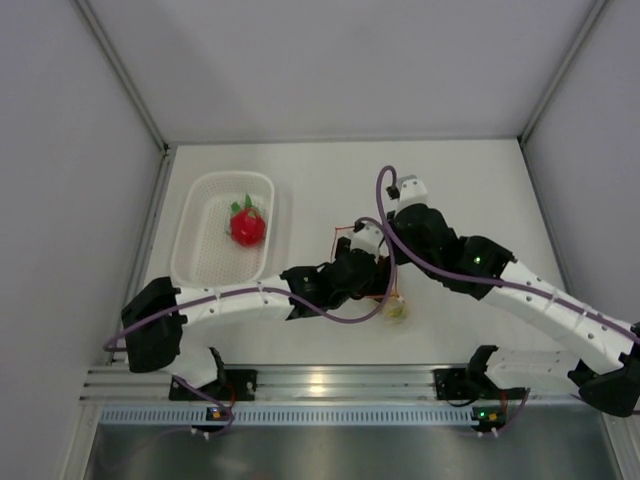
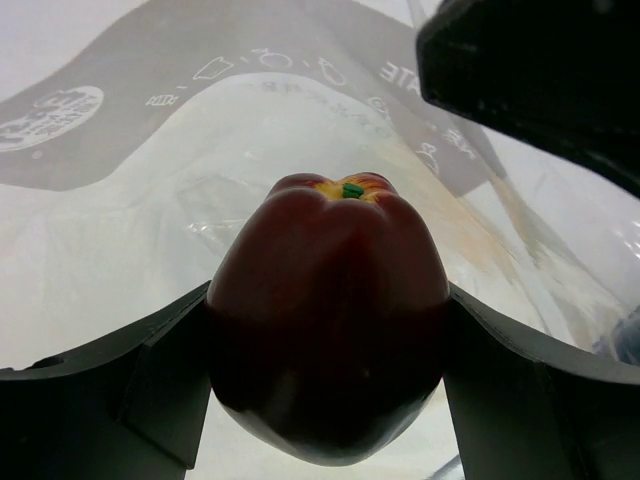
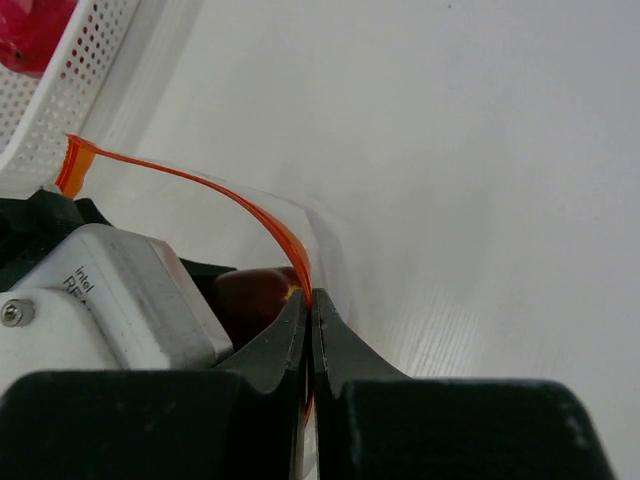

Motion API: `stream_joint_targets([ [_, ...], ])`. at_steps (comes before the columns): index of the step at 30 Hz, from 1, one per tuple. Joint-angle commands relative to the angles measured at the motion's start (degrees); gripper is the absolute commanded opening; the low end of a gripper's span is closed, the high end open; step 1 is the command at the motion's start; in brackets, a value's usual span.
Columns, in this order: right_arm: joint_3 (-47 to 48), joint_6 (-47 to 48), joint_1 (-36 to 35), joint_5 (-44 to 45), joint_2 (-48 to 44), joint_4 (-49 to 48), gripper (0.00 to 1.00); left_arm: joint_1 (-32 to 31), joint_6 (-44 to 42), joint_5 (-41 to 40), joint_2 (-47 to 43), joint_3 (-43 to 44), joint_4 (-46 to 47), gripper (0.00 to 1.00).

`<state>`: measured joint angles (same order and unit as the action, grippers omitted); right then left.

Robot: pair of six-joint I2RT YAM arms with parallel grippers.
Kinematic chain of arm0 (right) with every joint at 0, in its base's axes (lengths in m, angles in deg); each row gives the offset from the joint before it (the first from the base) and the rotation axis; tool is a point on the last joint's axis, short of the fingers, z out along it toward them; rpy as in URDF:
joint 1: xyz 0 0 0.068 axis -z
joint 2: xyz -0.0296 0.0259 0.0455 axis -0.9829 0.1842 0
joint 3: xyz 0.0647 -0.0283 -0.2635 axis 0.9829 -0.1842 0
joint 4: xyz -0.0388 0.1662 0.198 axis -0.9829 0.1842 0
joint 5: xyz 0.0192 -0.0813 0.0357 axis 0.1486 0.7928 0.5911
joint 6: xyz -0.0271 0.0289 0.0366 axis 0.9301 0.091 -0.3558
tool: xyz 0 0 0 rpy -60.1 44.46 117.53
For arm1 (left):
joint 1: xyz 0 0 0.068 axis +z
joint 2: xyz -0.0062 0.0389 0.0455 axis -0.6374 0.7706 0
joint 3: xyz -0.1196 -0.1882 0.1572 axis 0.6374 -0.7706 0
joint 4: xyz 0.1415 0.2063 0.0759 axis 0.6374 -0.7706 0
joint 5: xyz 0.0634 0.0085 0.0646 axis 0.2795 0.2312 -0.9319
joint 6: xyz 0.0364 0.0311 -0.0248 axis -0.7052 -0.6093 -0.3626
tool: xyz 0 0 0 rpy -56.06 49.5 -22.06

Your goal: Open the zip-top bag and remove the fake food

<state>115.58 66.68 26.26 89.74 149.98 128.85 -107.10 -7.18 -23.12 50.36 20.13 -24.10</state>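
The clear zip-top bag point(image 1: 385, 290) lies at mid-table under both grippers, and its orange-red zip strip point(image 3: 220, 190) curves across the right wrist view. My left gripper point(image 2: 328, 290) reaches into the bag point(image 2: 300, 110) and is shut on the dark maroon fruit point(image 2: 330, 330), which also shows in the right wrist view point(image 3: 250, 290). My right gripper point(image 3: 311, 300) is shut on the bag's zip strip at the mouth. The yellow-orange fruit point(image 1: 397, 312) lies at the bag's near end. The red fruit with green leaves point(image 1: 247, 226) lies in the white basket point(image 1: 200, 262).
The white perforated basket stands left of the bag, and its wall shows in the right wrist view point(image 3: 90, 80). The two arms point(image 1: 330, 280) meet closely over the bag. White walls enclose the table on the left, back and right.
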Motion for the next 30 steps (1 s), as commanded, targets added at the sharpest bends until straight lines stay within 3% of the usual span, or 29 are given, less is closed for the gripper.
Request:
stream_joint_targets([
  [1, -1.52, -2.01, -1.37, 0.18, 0.11, -2.78, 0.00, 0.18, 3.85, -1.30, -7.07, 0.49, 0.62, 0.00],
  [7, -5.91, -6.66, -1.63, 2.47, -3.05, -8.67, 0.00, 0.18, 10.00, -3.40, -15.77, -2.41, 0.35, 0.00],
  [13, -9.00, -9.04, -2.68, -0.68, -6.05, -14.30, 0.00, 0.27, 13.09, -15.01, -19.48, -3.47, -4.04, 0.00],
  [19, -8.56, -8.69, -3.83, -0.16, -2.80, -14.91, 0.00, 0.44, 14.33, -13.96, -24.04, -2.94, -4.40, 0.00],
  [23, -7.77, -9.04, -3.74, 5.89, -0.08, -13.25, 0.00, 0.44, 12.23, -12.64, -28.96, -2.50, -4.48, 0.00],
  [26, -6.54, -9.92, -3.48, 10.38, 1.77, -11.23, 0.00, 0.44, 11.43, -19.12, -31.78, -0.93, -9.47, 0.00],
  [30, -6.18, -10.45, -3.21, 11.97, 1.87, -11.31, 0.00, 1.49, 15.98, -32.92, -31.70, 2.33, -26.22, 0.00],
])
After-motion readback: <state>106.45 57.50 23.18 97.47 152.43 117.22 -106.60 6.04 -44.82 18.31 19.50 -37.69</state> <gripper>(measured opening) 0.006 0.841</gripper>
